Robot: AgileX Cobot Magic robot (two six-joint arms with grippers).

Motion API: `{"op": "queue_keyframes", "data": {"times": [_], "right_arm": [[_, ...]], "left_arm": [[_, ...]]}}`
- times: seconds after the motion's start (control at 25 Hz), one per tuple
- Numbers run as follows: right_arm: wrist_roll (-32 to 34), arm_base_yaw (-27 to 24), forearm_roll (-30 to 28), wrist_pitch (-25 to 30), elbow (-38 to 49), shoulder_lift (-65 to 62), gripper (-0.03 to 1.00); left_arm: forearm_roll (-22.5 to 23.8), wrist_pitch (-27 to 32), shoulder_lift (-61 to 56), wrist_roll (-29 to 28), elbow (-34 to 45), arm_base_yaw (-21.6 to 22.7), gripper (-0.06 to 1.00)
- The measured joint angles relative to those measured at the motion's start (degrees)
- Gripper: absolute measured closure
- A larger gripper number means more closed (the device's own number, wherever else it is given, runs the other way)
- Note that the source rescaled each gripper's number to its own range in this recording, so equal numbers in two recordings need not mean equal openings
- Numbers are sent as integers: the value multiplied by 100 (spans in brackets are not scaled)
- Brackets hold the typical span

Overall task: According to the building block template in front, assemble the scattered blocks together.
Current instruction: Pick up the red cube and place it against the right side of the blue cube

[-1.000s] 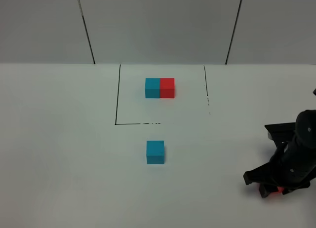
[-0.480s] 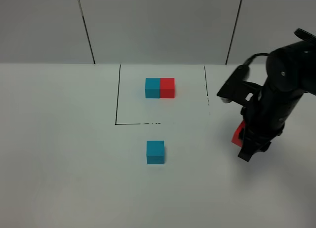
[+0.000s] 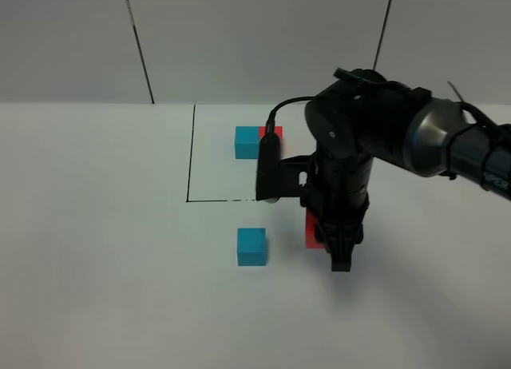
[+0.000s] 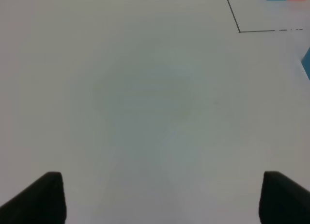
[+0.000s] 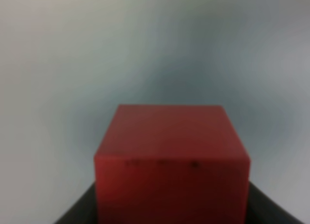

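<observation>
The red block [image 3: 311,229], one of the two loose pieces, is clamped in the closed right hand [image 3: 337,249] near the cyan block [image 3: 251,247], on its right with a gap between them. The cyan block sits loose on the tabletop [image 3: 120,265], in front of the black outline [image 3: 190,161] that frames the building block template [image 3: 247,142]. Your left hand [image 4: 164,197] stands open over bare tabletop and holds nothing.

Risks from here:
- The cyan block is unrestrained, so a sideways approach that meets it too hard would probably push it away or turn it.
- If the red block comes down tilted or offset, the two faces would likely meet at an edge, leaving a step or a gap that the template does not show.
- Opening the fingers while they rub the block could drag it back out of contact.

Hidden or unclear:
- The arm [image 3: 375,137] covers most of the template's red half and part of the held block.
- You cannot tell exactly how high the red block is above the tabletop.
- The right wrist view shows mostly the block's red faces against a blurred ground, and the cyan block does not appear there.
</observation>
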Motion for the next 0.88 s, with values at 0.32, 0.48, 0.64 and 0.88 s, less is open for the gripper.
{"op": "queue_keyframes", "data": {"times": [0.32,0.48,0.64,0.88], "right_arm": [[-484,79,77,36,-623,884,95],[-626,50,105,99,-1079,1288,95],[-657,-49,167,99,-1381,1625,95],[-701,-203,306,110,-1417,1848,95]], "left_arm": [[0,0,0,0,0,0,25],[0,0,0,0,0,0,25],[0,0,0,0,0,0,25],[0,0,0,0,0,0,25]]}}
